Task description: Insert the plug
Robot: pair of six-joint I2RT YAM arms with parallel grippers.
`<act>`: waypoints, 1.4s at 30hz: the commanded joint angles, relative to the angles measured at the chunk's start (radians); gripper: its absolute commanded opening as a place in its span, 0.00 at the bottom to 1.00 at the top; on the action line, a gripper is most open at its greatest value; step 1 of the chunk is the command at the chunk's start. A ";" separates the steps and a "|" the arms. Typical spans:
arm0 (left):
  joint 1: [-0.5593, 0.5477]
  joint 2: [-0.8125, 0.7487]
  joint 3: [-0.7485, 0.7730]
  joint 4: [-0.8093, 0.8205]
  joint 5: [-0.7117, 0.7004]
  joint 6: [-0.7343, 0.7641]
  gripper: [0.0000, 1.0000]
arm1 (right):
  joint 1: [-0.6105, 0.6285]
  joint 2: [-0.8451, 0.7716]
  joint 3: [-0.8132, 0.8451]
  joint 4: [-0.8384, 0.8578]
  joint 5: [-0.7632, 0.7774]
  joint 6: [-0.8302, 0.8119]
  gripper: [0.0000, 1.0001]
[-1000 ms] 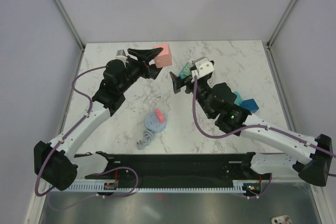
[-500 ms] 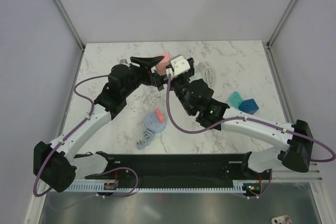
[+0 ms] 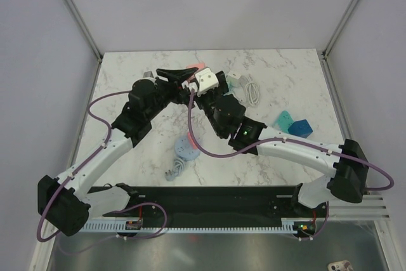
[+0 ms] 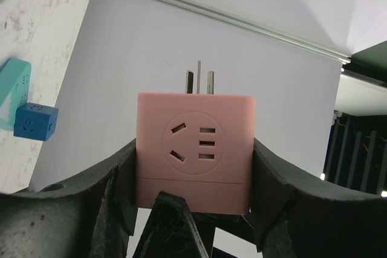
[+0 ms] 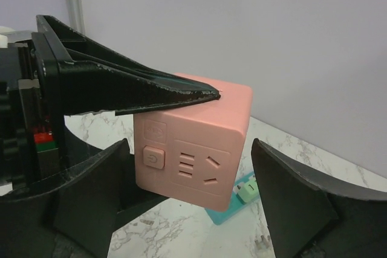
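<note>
Pink socket cube (grey-veined white table)

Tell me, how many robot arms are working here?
2. The left arm reaches in from the near-left corner and the right arm from the near right. Both meet at the pink cube toward the far side. No others show.

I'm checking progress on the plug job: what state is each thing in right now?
pink cube socket: held off the table, prongs bare, visible outlets empty.
left gripper: shut on the pink cube socket.
right gripper: open, fingers either side of the cube.
round blue socket: lying on the table, untouched.
teal cube and blue cube: resting side by side.
</note>
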State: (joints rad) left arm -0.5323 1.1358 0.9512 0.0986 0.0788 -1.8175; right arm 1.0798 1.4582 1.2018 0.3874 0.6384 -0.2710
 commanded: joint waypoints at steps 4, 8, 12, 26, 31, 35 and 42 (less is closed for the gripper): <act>-0.028 -0.047 0.014 0.015 -0.036 -0.037 0.02 | 0.002 0.051 0.058 0.062 0.052 -0.051 0.85; -0.043 -0.045 0.003 0.013 -0.037 -0.036 0.02 | 0.002 0.059 0.055 0.114 0.067 -0.068 0.50; -0.044 -0.050 -0.022 0.041 -0.036 -0.045 0.06 | 0.003 0.060 0.050 0.133 0.089 -0.088 0.16; -0.044 -0.036 -0.029 0.027 0.064 0.070 1.00 | -0.170 -0.074 0.094 -0.257 -0.100 0.150 0.00; -0.043 -0.071 -0.040 -0.036 0.036 0.176 1.00 | -0.412 -0.151 0.071 -0.517 -0.386 0.242 0.00; -0.040 -0.100 -0.054 -0.066 0.022 0.360 1.00 | -0.694 -0.118 0.171 -0.813 -0.664 0.230 0.00; -0.038 -0.172 -0.132 -0.092 0.032 0.793 1.00 | -1.015 -0.009 0.243 -1.113 -0.877 0.138 0.00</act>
State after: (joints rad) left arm -0.5735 0.9939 0.8539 0.0265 0.1112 -1.3113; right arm 0.1032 1.4315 1.4235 -0.5522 -0.0471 -0.0826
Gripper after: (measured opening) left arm 0.994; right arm 0.689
